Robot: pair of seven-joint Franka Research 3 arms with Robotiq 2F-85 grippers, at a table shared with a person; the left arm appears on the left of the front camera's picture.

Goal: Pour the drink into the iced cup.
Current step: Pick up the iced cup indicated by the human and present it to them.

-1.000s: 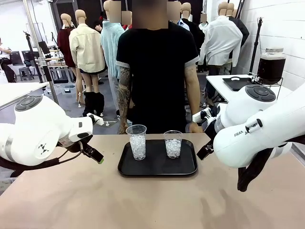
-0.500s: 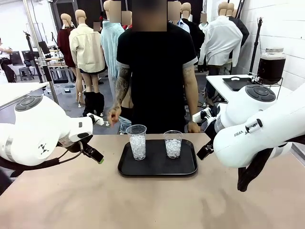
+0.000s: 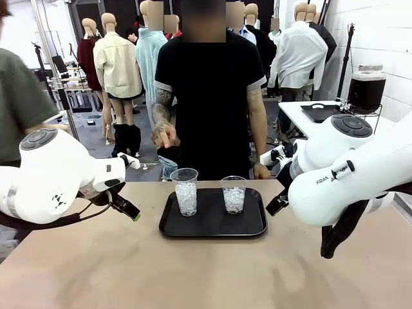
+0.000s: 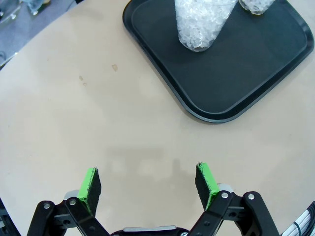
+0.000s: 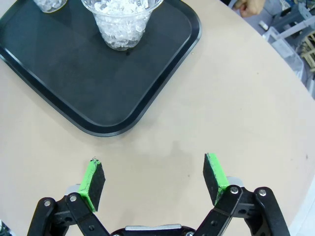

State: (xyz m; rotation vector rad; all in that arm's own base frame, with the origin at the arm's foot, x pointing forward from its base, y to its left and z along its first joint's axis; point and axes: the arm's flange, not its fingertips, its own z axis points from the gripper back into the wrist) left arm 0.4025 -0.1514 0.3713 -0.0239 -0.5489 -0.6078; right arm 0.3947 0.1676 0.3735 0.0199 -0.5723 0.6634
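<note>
Cropping rims (wrist views) of 2 iced cups point(image 4: 199, 24).

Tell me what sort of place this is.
Probably a robotics lab staged as a drinks counter: a left arm and right arm flank a tray holding two iced cups, and a jar of dark drink stands on a side table.

The left wrist view's top edge cuts off the iced cup point(image 4: 201, 22).

drink point(image 3: 366, 93): dark, in lidded jar point(image 3: 370, 69), far right | iced cups point(image 3: 187, 191) point(image 3: 234, 195): upright on tray point(image 3: 212, 230)
</note>
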